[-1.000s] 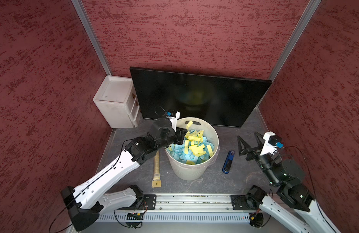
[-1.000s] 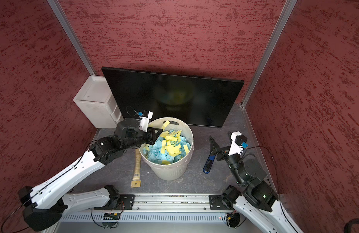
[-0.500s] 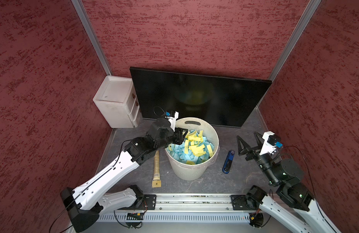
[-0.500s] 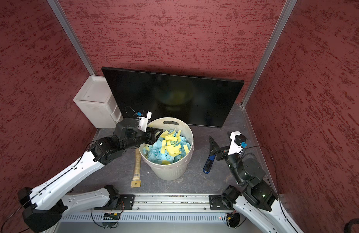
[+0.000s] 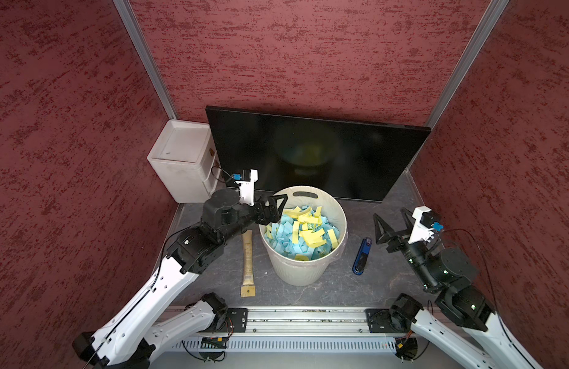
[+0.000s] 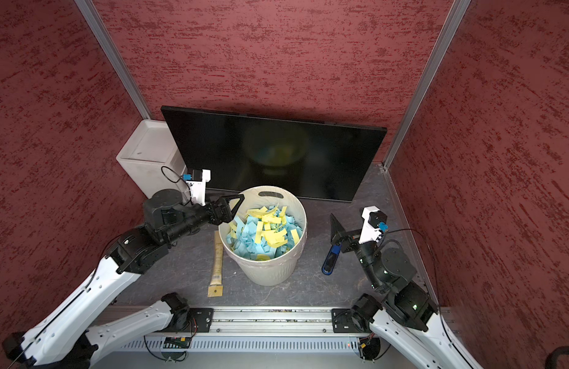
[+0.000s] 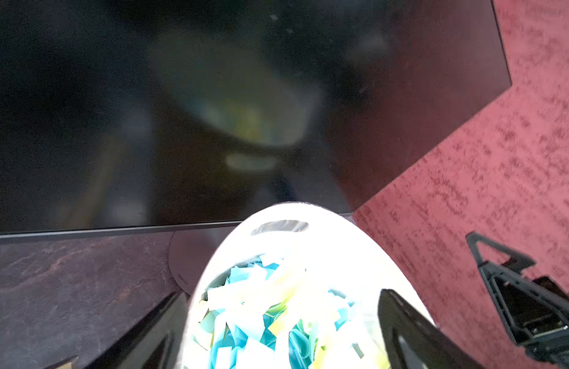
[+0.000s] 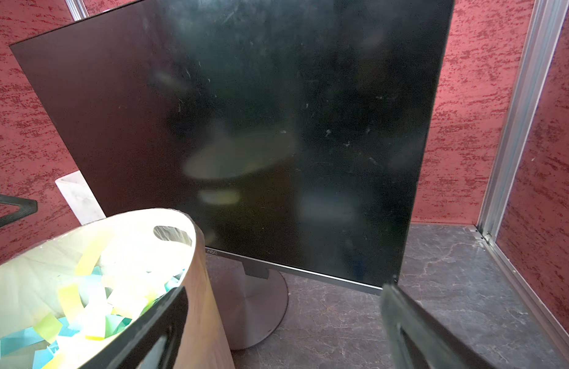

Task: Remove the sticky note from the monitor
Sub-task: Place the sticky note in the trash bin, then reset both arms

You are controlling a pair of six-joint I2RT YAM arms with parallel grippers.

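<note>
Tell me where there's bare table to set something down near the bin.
Bare table runs between the bin and the front rail; a smaller patch lies at the monitor's right end, by the wall. Crowded: left of the bin, with the tan packet and the left gripper at the rim; a blue object lies to its right.

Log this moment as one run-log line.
monitor: no note on screen | left tool: open, empty, over bin rim | right tool: open, empty, near blue stapler
</note>
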